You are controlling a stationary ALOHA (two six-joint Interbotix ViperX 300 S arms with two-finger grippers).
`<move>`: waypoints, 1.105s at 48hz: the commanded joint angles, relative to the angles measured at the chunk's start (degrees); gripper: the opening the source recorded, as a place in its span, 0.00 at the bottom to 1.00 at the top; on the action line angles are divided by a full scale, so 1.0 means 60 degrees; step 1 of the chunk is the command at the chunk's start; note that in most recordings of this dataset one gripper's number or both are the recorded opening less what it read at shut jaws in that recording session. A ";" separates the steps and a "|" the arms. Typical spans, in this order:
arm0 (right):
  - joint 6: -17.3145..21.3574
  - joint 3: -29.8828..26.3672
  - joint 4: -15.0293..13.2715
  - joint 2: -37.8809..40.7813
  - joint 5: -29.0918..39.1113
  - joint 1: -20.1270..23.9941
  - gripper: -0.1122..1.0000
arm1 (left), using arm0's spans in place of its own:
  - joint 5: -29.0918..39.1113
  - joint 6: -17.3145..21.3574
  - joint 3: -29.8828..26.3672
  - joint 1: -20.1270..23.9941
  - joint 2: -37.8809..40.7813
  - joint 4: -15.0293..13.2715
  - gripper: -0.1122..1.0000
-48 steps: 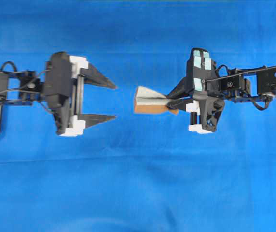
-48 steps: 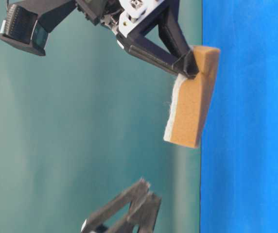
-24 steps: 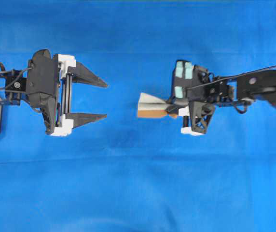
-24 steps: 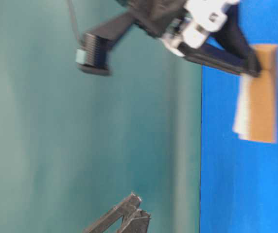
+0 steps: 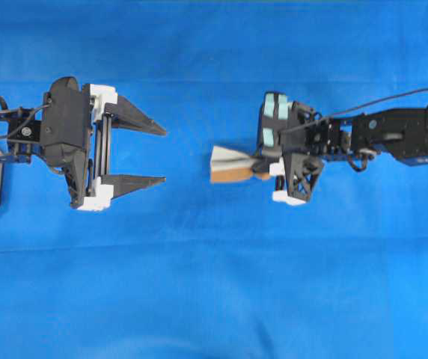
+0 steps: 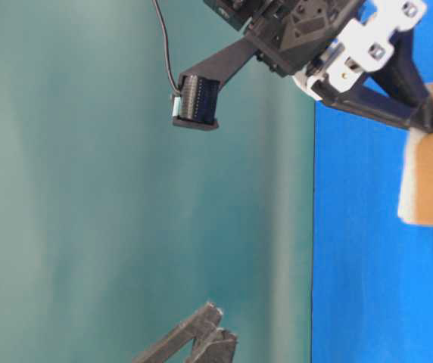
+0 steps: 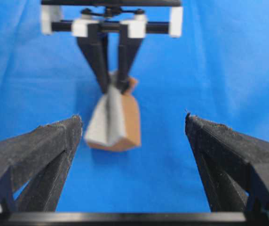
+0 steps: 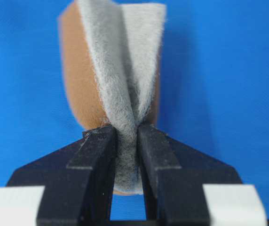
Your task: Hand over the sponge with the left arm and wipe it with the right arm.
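Black arms [image 5: 393, 136], white-blocked pincers [image 5: 161, 155]

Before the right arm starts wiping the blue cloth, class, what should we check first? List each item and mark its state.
1. Sponge clamped in the right gripper: ok, the fingers pinch its end.
2. Sponge handed over, free of the left gripper: ok, clear gap.
3. Left gripper open: ok.
4. Sponge flat on the blue cloth: cannot tell; it is squeezed into a fold.
5. Blue cloth ahead free of objects: ok.
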 commanded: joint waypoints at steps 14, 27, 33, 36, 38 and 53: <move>-0.0132 0.0088 -0.0469 -0.0337 -0.0894 -0.2373 0.30 | -0.0103 0.0015 -0.0029 -0.0029 -0.0117 -0.0015 0.91; -0.0117 -0.0176 -0.0645 -0.0190 -0.0762 -0.2432 0.30 | -0.0088 0.0015 -0.0029 -0.0029 -0.0117 -0.0015 0.91; 0.0029 -0.0132 -0.0630 -0.0190 -0.0645 -0.1978 0.30 | -0.0088 0.0015 -0.0015 -0.0029 -0.0103 -0.0015 0.91; 0.0073 -0.0088 -0.0586 -0.0176 -0.0586 -0.1494 0.30 | -0.0088 0.0029 -0.0015 -0.0029 -0.0117 -0.0015 0.91; 0.0103 -0.0059 -0.0542 -0.0176 -0.0527 -0.1187 0.30 | -0.0088 0.0015 -0.0015 -0.0029 -0.0117 -0.0015 0.91; 0.0776 -0.0146 0.0015 0.0015 -0.0161 0.1597 0.30 | -0.0088 0.0015 -0.0029 -0.0029 -0.0117 -0.0015 0.91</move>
